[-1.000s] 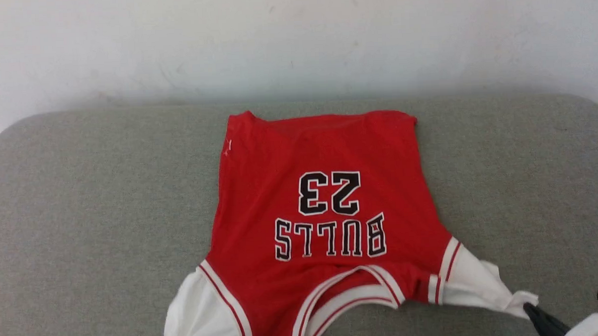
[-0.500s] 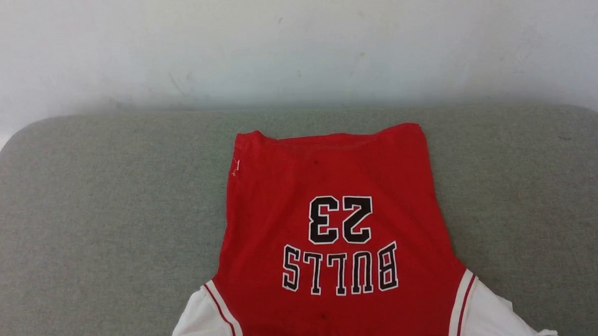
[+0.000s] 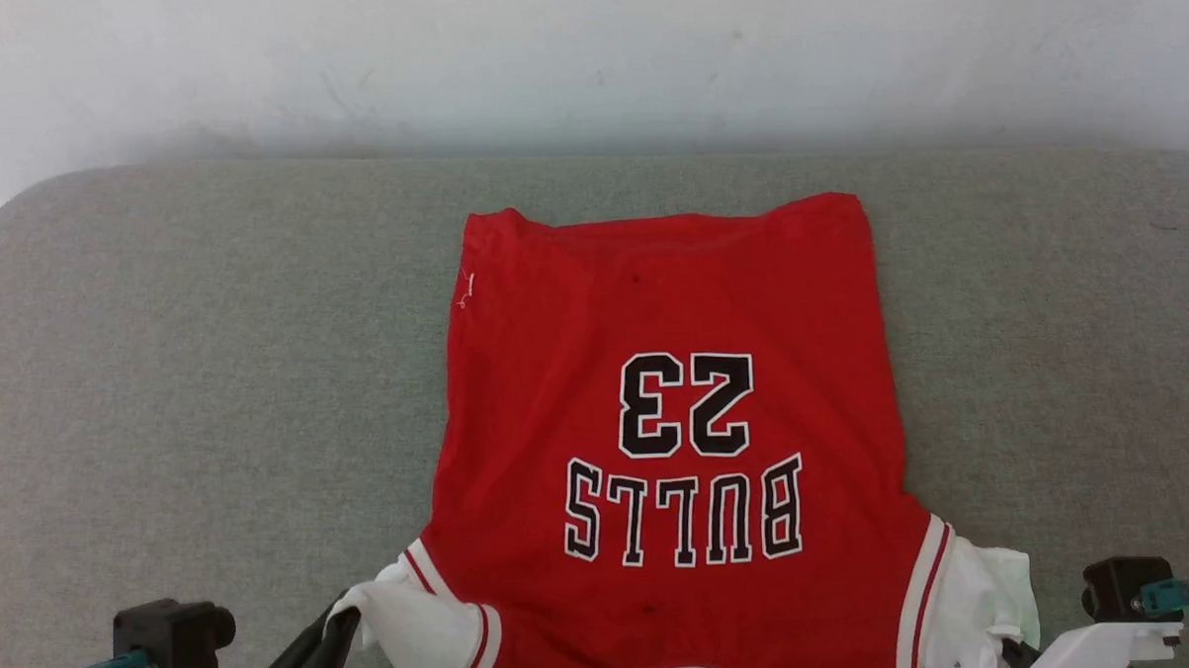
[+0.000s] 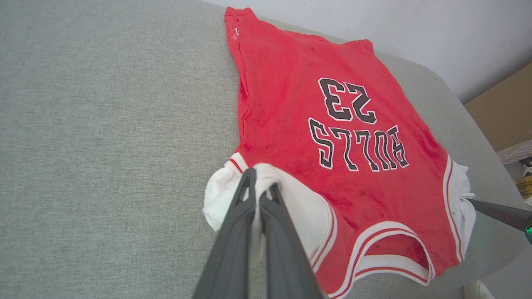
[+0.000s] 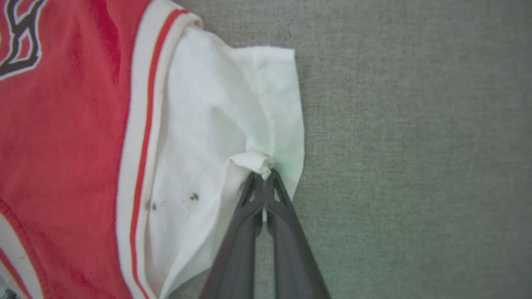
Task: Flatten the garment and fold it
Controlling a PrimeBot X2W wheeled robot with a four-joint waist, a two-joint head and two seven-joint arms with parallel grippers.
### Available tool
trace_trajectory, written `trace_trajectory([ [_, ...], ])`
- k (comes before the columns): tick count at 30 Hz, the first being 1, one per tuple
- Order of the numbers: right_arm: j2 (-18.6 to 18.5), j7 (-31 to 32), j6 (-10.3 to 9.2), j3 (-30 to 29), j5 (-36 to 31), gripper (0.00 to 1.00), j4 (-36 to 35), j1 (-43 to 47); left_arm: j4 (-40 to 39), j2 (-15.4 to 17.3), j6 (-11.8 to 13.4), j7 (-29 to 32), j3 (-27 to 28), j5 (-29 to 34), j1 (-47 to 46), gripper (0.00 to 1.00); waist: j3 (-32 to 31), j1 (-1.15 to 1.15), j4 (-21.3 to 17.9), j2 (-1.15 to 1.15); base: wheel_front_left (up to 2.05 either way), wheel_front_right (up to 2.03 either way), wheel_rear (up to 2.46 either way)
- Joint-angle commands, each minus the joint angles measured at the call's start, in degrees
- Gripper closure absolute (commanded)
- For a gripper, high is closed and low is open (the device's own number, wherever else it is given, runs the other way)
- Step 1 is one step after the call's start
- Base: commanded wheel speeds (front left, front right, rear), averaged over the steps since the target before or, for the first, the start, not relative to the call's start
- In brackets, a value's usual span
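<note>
looking at the red jersey t-shirt point(image 3: 668, 302), it seems soft, thin and light. it should bend and crumple with ease, and slide over the grey cushion point(image 3: 211, 387) when pulled. it will not break, but it can bunch up or slip out of a loose pinch. good places to take hold look like the outer edges of the two white sleeves, since pulling them apart would spread the shirt flat.

the left pincer point(image 4: 261, 182) is squeezed tight, with a fold of the left white sleeve point(image 4: 305, 211) caught between its two dark fingers. a bit of white cloth pokes up past its tips. the red body with the black letters lies beyond the tips, over toward the other pincer.

the right pincer point(image 5: 263, 174) is squeezed tight too. it nips a small crumpled corner of the right white sleeve point(image 5: 199, 112) just at its tips. the rest of that sleeve fans out ahead of the tips, and the red part lies past it, toward the left pincer. bare grey cushion is on its other side.

the shirt lies on the cushion between the two pincers, letters up. its neck end is near them and its bottom hem is well ahead of them. both sleeves are bunched, so i think the flattening is not done yet.
</note>
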Motion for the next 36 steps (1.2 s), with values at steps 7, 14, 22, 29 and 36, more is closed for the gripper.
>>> trace_trajectory([
  [7,-0.1,-1.0,-0.04,-2.4,2.9,0.0,2.1,-1.6,1.1,-0.6,-0.8,-1.4,-0.1,0.7,-1.4,1.0,0.1,-0.01,0.2,0.0,0.0,0.0,0.0],
  [14,-0.1,-0.9,-0.04,-8.0,8.4,0.0,-13.0,-8.8,0.2,-1.1,-1.2,-3.8,0.6,0.8,-1.4,1.0,2.7,-0.01,0.3,0.0,0.0,0.0,0.0],
  [22,-0.1,2.7,-0.04,-7.5,9.3,0.0,-19.0,-28.9,0.0,-1.2,-2.5,-5.3,0.6,1.4,-3.7,1.0,7.7,-0.01,1.6,0.0,0.0,0.0,0.0],
  [29,-0.1,6.4,-0.04,-3.1,-0.2,0.0,-10.4,-48.1,0.6,-1.6,-4.5,-6.3,0.0,1.7,-7.3,1.0,14.3,-0.01,3.7,0.0,0.0,0.0,0.0],
  [36,-1.0,8.3,-0.04,-2.4,-6.3,0.0,-2.0,-60.1,2.3,-2.6,-7.0,-6.9,-1.5,2.0,-11.5,1.0,19.7,-0.01,6.6,0.0,0.0,0.0,0.0],
])
